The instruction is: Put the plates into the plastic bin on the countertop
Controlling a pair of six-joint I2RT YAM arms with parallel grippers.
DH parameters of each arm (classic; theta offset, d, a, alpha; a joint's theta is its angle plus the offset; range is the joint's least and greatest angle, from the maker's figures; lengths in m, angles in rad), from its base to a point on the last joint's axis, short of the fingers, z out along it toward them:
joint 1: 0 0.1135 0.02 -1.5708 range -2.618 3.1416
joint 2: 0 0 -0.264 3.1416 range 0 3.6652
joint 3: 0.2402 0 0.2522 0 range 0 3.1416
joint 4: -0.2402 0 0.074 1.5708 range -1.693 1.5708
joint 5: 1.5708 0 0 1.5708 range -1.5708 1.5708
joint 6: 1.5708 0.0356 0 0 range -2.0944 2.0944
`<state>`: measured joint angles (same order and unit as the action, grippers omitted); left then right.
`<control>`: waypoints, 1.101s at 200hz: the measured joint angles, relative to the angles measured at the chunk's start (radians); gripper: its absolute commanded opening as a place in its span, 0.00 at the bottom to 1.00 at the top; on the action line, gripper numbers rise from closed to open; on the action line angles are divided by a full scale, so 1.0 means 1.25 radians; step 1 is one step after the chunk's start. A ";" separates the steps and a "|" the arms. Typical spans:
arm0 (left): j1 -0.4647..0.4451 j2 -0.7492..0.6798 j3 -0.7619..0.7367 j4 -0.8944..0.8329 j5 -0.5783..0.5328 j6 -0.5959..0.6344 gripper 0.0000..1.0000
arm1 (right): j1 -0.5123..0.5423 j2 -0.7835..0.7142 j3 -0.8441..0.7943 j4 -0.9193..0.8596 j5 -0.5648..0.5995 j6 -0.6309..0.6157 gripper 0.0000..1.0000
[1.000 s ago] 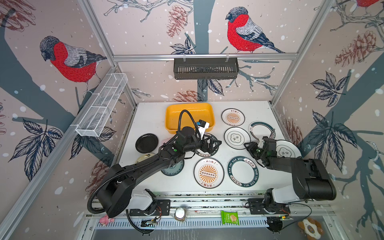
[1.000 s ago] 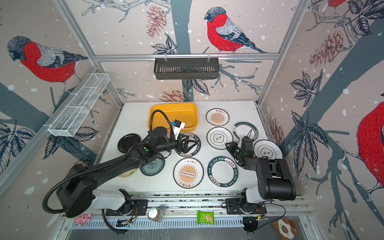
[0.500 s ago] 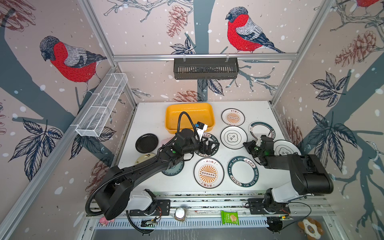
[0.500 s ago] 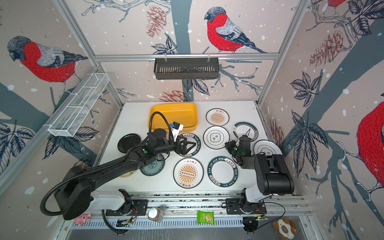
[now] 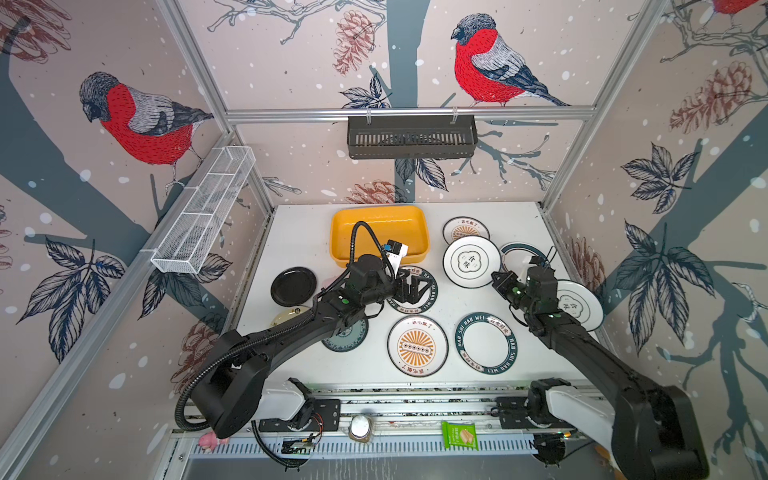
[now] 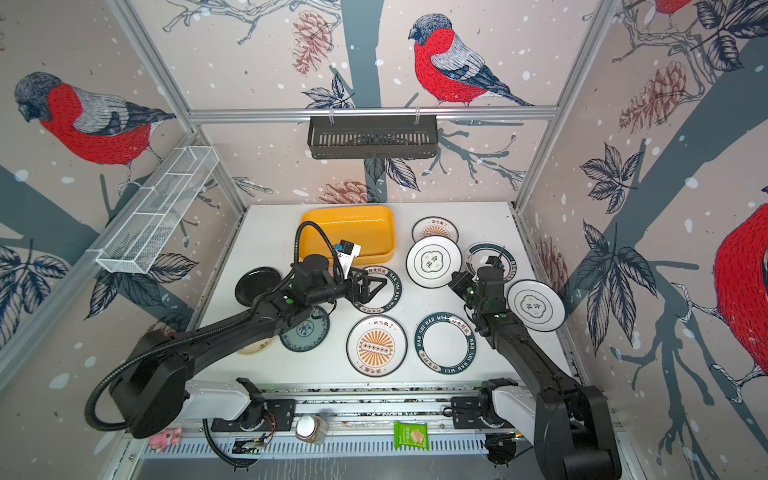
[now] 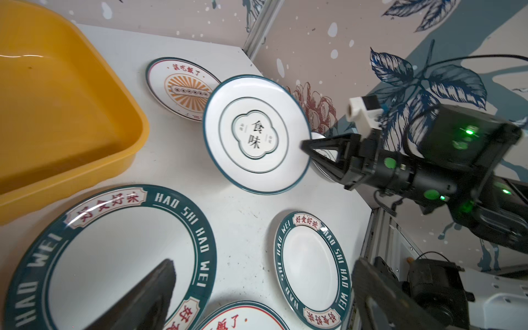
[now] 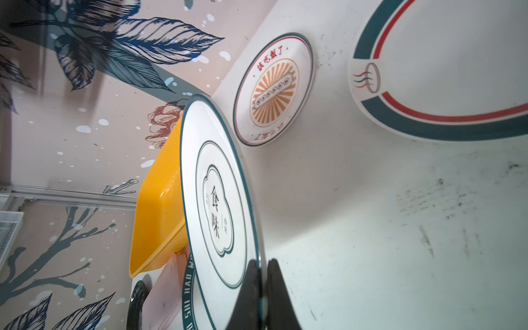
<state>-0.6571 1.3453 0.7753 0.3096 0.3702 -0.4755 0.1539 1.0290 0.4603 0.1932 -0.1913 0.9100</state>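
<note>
Right end effector (image 8: 264, 265): closed, fingertips pinching the near rim of the held cloud plate (image 5: 471, 261). The plate is raised off the surface (image 5: 451, 301) and tilted. In both top views its far edge overlaps the far sunburst plate (image 5: 464, 227), which lies by the far edge. Contact between the two: cannot tell.

Left end effector (image 5: 411, 287): spread wide, holding nothing, hovering over the middle lettered plate (image 5: 409, 309).

Bin (image 5: 338, 232): yellow, at the far edge, left of centre. The held cloud plate is off its right side, apart from it. The middle lettered plate lies just in front of it.

Flat on the surface:
- ringed plate (image 5: 519, 259) and second cloud plate (image 5: 579, 307), along the right edge
- front lettered plate (image 5: 486, 343) and front sunburst plate (image 5: 417, 345), near the front edge
- teal plate (image 5: 349, 334) and cream plate (image 5: 286, 316), partly under the left arm
- black plate (image 5: 293, 286), near the left edge
</note>
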 measured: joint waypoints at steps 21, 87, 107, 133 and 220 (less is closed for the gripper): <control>0.052 0.003 -0.004 0.000 0.002 -0.020 0.96 | 0.049 -0.040 0.024 -0.039 0.003 -0.002 0.00; 0.147 -0.013 -0.003 -0.012 0.017 -0.060 0.96 | 0.221 0.045 0.132 -0.045 -0.006 0.002 0.00; 0.160 -0.013 -0.002 -0.011 0.015 -0.063 0.96 | 0.246 0.084 0.164 -0.039 0.004 0.003 0.00; 0.172 -0.010 -0.002 0.011 0.047 -0.075 0.96 | 0.268 0.105 0.191 -0.026 -0.005 0.007 0.00; 0.222 0.067 0.107 0.008 0.168 -0.084 0.88 | 0.217 0.177 0.204 0.044 -0.063 0.008 0.00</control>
<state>-0.3801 1.4284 0.9089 0.3199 0.5800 -0.5800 0.4252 1.2499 0.7158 0.2485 -0.2703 0.9195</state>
